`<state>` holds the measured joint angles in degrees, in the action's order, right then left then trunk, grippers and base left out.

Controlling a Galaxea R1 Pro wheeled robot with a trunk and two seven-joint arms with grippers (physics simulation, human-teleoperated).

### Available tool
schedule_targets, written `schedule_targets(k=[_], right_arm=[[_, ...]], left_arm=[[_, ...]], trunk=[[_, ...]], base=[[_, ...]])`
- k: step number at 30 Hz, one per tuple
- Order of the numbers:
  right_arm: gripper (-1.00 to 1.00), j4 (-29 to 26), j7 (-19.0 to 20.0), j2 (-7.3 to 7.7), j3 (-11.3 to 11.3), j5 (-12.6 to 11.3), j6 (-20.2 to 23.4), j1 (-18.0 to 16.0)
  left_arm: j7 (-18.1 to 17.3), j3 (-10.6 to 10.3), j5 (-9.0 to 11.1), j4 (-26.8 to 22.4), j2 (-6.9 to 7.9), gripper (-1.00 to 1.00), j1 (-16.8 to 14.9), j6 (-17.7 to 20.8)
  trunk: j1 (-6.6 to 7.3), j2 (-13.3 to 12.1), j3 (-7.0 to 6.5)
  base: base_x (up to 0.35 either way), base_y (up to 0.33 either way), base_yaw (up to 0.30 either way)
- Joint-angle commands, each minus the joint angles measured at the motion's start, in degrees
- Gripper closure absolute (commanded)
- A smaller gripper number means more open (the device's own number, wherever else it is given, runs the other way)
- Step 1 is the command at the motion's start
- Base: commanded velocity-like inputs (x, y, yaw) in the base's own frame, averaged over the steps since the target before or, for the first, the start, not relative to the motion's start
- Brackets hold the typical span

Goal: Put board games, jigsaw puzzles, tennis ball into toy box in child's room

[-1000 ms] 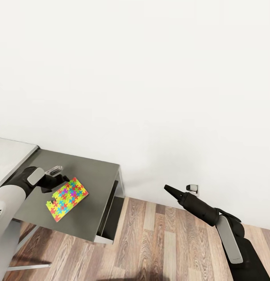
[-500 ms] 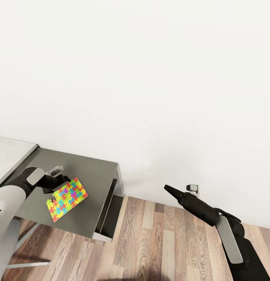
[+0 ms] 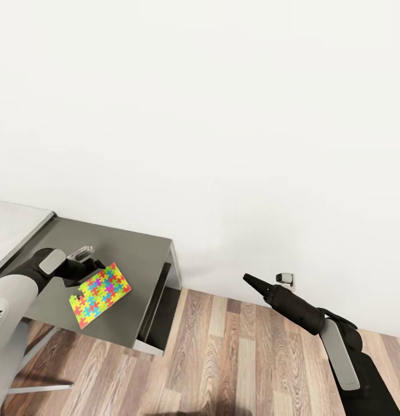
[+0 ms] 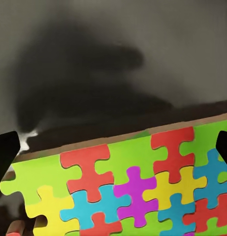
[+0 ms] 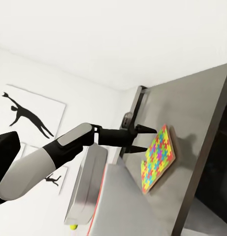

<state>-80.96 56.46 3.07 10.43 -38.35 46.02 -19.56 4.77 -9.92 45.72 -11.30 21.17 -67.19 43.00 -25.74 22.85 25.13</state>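
While the left gripper is clamping one jigsaw puzzle above the dark cabinet, boxing is looking unfinished.

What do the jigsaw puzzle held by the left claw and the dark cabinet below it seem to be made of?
Jigsaw puzzle: looks like thick card or foam board, a matte print of bright interlocking pieces; its pale brown edge shows at the left wrist.
Dark grey cabinet: a smooth, flat grey top with a faint sheen, perhaps painted metal or laminate; the render leaves it open.
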Motion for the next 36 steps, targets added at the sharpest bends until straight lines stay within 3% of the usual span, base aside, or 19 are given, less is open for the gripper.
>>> schedule_targets(k=[1, 28, 36], right_arm=[[-1.0, -0.02, 0.05, 0.01, 0.03, -0.15, 0.3, -0.04], [-1.0, 0.01, 0.05, 0.01, 0.01, -0.17, 0.3, -0.04], [-1.0, 0.01, 0.05, 0.01, 0.0, -0.16, 0.3, -0.04]], left_arm=[[0.46, -0.71, 0.7, 1.64, 0.01, -1.0, 0.04, 0.24], [0.33, -0.71, 0.86, 1.63, -0.08, -1.0, 0.04, 0.24], [0.33, -0.71, 0.92, 1.62, -0.08, -1.0, 0.04, 0.24]], trunk=[[-0.04, 0.07, 0.1], [-0.04, 0.07, 0.1], [-0.04, 0.07, -0.03]], base=[[-0.043, -0.059, 0.0], [-0.057, -0.041, 0.0], [-0.003, -0.002, -0.151]])
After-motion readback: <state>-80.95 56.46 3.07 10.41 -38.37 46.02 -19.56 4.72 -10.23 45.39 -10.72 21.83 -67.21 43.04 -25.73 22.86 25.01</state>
